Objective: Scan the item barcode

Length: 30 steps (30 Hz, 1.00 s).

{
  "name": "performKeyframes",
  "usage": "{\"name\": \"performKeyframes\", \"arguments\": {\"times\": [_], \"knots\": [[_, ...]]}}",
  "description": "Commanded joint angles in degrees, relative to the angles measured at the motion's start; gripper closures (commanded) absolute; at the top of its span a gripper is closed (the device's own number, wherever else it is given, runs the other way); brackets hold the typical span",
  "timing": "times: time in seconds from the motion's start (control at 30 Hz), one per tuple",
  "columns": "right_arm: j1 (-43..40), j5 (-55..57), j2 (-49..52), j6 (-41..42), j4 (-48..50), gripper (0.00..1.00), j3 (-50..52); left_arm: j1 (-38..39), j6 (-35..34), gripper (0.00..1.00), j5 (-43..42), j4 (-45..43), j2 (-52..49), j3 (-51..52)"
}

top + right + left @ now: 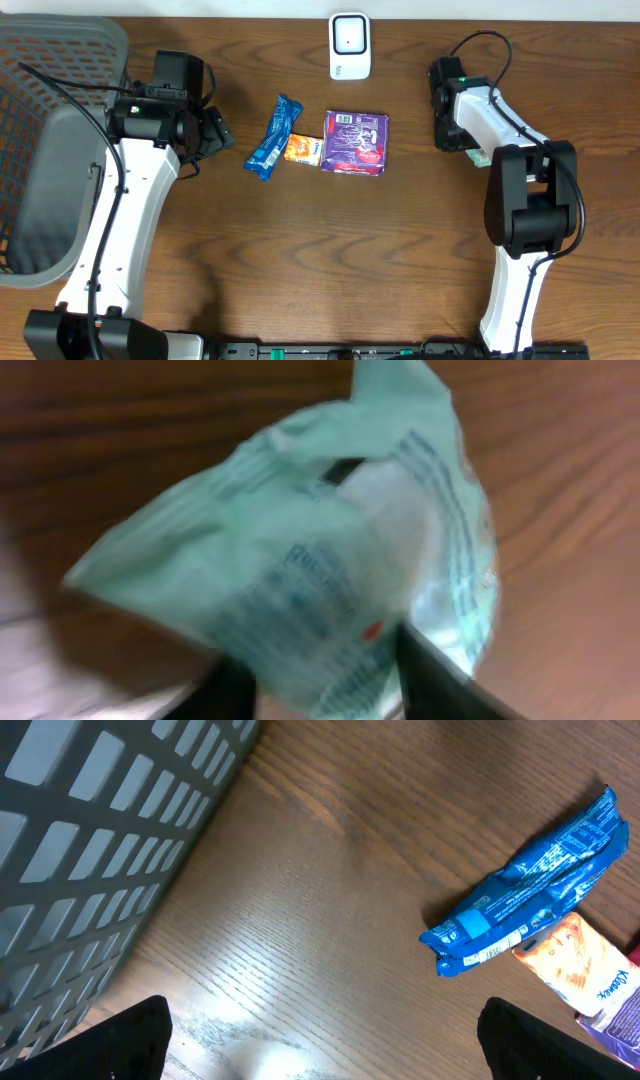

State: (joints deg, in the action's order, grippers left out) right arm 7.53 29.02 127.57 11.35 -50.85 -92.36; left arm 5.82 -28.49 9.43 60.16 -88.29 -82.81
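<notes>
White-shelled arms (130,210) with black joints (525,200), black cables (484,33).

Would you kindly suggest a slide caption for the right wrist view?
Pale green packet between the fingers of the right gripper, wooden table behind.

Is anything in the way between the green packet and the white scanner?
No. Only bare table lies between the green packet, pinched in the right fingers, and the scanner. The purple packet sits aside.
</notes>
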Motion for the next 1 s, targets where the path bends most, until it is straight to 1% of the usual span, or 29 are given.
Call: {"name": "performKeyframes", "arguments": {"times": [0.0,0.07,0.1,0.27,0.37,0.47,0.57,0.67,0.7,0.73,0.87,0.97], "knots": [[-1.2,-5.9,1.4,1.0,0.3,0.83,3.1,0.0,-0.3,0.02,1.1,0.2,0.3,0.2],[-1.9,-10.8,1.3,1.0,0.3,0.96,3.0,0.0,-0.3,0.02,1.1,0.2,0.3,0.2],[-2.3,-13.0,1.3,1.0,-0.1,0.99,2.6,0.0,-0.3,0.02,1.1,0.2,0.3,0.2],[-4.8,-27.4,1.3,0.1,-5.5,0.99,-3.5,0.0,-0.3,0.02,1.1,0.2,0.3,0.2],[-7.6,-42.8,1.3,-1.9,-10.7,0.99,-10.4,0.0,-0.3,0.02,1.1,0.2,0.3,0.2],[-10.3,-57.7,1.3,-2.9,-12.2,0.99,-15.0,0.0,-0.3,0.02,1.1,0.2,0.3,0.2],[-12.6,-69.6,1.3,-2.9,-10.5,0.99,-16.3,0.0,-0.3,0.02,1.1,0.2,0.3,0.2],[-14.5,-78.5,1.8,-2.8,-8.3,0.99,-15.7,0.0,-0.3,0.02,1.1,0.2,0.3,0.2],[-15.4,-85.0,2.7,-1.9,-6.6,0.99,-14.4,0.0,-0.3,0.02,1.1,0.2,0.3,0.2],[-15.7,-87.9,3.2,-0.6,-5.6,0.99,-13.5,0.0,-0.3,0.02,1.1,0.2,0.3,0.2],[-16.1,-94.3,7.7,5.4,-1.4,0.99,-11.2,0.0,-0.3,0.02,1.1,0.2,0.3,0.2],[-16.8,-96.6,12.0,7.1,0.6,0.99,-11.1,0.0,-0.3,0.02,1.1,0.2,0.3,0.2]]}}
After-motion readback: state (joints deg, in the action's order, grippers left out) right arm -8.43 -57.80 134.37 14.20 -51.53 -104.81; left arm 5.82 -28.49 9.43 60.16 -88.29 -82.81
